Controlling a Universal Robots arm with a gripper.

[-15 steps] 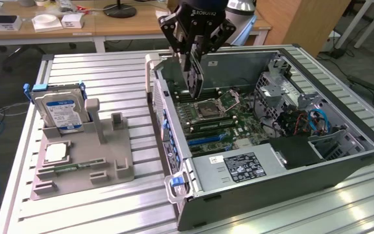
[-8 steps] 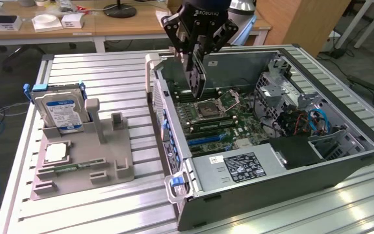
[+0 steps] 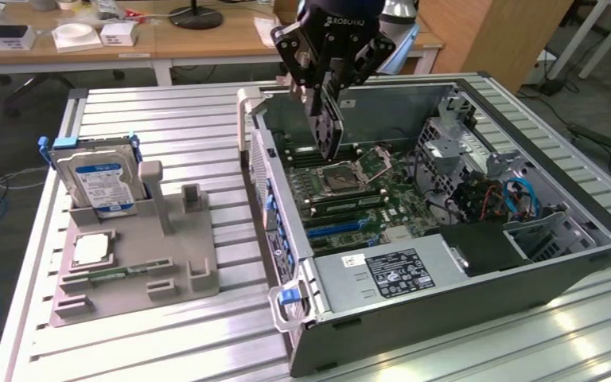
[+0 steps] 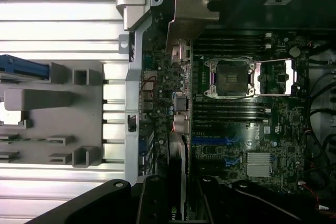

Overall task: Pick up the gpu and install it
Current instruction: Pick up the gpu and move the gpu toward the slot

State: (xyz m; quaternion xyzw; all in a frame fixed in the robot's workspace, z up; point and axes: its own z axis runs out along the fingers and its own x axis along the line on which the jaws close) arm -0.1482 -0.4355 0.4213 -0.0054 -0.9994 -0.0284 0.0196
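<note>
1. GPU (image 3: 329,131) is hanging on edge, its long side pointing down, just above the open computer case (image 3: 444,318), towards the end of the case farther from the exterior camera. Its lower edge is hovering over the motherboard (image 3: 364,203), beside the bare processor socket (image 3: 343,181), and I cannot tell whether it is touching a slot
2. The pincer (image 3: 324,89) is clamping the GPU by its upper part, with a black finger pressing on each flat face
3. From the wrist camera, the GPU (image 4: 176,156) is showing as a thin dark strip seen edge-on. It is running out from between the fingers (image 4: 152,200) of the pincer (image 4: 178,203), close to the case wall that is facing the tray, with the blue expansion slots (image 4: 212,141) lying just beside it
4. The case is lying on its side on the slatted metal surface (image 3: 168,119), lid off. The power supply (image 3: 391,270) is sitting at the near end, and blue cables (image 3: 523,199) are curling on the exterior view's right
5. On the exterior view's left, apart from the case, a grey holder tray (image 3: 194,267) is resting on the surface. A silver hard drive (image 3: 99,179) with a blue-and-white label is standing upright in it, and a square silver chip (image 3: 91,248) is lying flat nearer the camera
</note>
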